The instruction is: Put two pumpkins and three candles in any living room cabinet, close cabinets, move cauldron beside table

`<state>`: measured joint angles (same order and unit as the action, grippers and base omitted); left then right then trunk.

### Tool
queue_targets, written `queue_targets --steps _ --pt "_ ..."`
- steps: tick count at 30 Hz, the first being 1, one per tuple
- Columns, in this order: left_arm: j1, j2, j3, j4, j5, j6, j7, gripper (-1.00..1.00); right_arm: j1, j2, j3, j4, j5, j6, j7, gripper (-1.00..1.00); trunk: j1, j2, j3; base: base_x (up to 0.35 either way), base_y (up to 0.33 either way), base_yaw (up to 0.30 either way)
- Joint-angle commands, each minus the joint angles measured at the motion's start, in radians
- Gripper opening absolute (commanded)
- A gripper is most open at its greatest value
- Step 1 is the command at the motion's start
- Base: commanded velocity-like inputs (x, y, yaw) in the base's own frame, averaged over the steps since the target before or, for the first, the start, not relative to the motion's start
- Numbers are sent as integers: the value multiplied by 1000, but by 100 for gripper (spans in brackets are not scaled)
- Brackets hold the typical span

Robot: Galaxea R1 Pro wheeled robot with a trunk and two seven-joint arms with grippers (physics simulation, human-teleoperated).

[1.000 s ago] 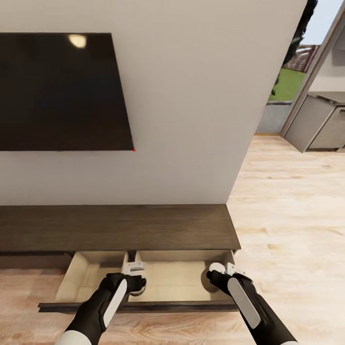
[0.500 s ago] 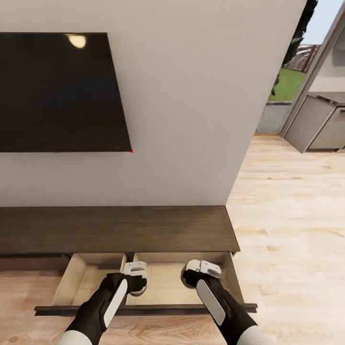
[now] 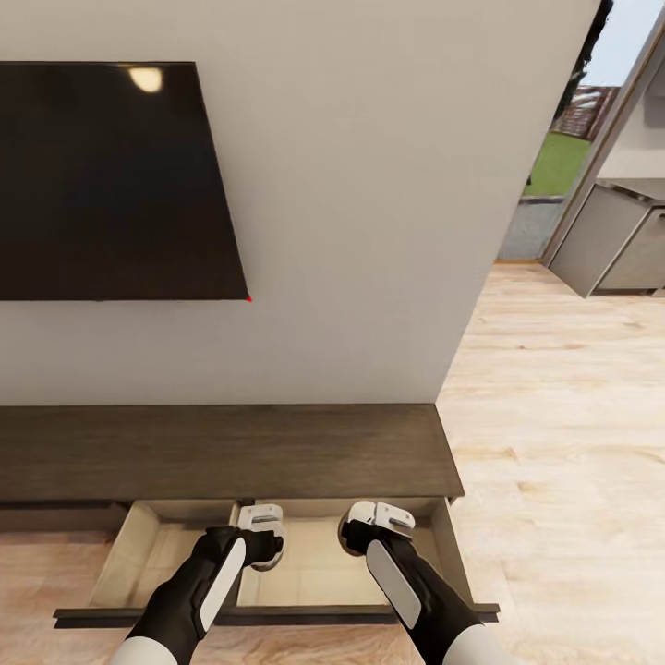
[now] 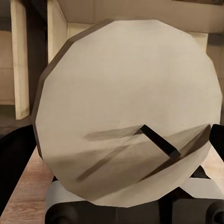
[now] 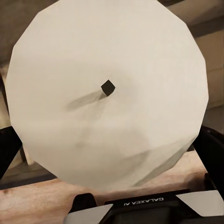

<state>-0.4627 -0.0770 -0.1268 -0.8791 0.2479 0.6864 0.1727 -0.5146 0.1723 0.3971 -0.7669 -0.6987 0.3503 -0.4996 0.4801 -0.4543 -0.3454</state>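
Drawers of the cabinet stood pulled out below my arms in the head view, their pale beige insides bare where I could see. My left pincer and right pincer both hung over the open drawer, side by side.

At my left wrist, a pale round candle with a dark wick sat clamped between my fingers.

At my right wrist, a second candle, whiter, sat gripped the same way between those fingers.
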Motion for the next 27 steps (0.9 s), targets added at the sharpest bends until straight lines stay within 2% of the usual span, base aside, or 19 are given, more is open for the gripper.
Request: queue_targets --steps 1,11,25,27 --pt "-1 0 -2 -1 10 4 10 -100 -1 -1 3 -2 -7 3 -8 -100 1 -2 -2 43 -12 0" --pt "-1 0 -2 -8 10 4 10 -100 -1 -1 3 -2 -7 3 -7 -100 1 -2 -2 9 -3 0" --pt "-1 0 -5 -3 6 -16 10 -100 -1 -2 3 -2 4 -18 3 -100 54 -100 -46 0 0 0" --pt "-1 0 -17 -1 6 -21 10 -100 -1 -2 3 -1 4 -21 6 -100 62 -114 -52 0 0 0"
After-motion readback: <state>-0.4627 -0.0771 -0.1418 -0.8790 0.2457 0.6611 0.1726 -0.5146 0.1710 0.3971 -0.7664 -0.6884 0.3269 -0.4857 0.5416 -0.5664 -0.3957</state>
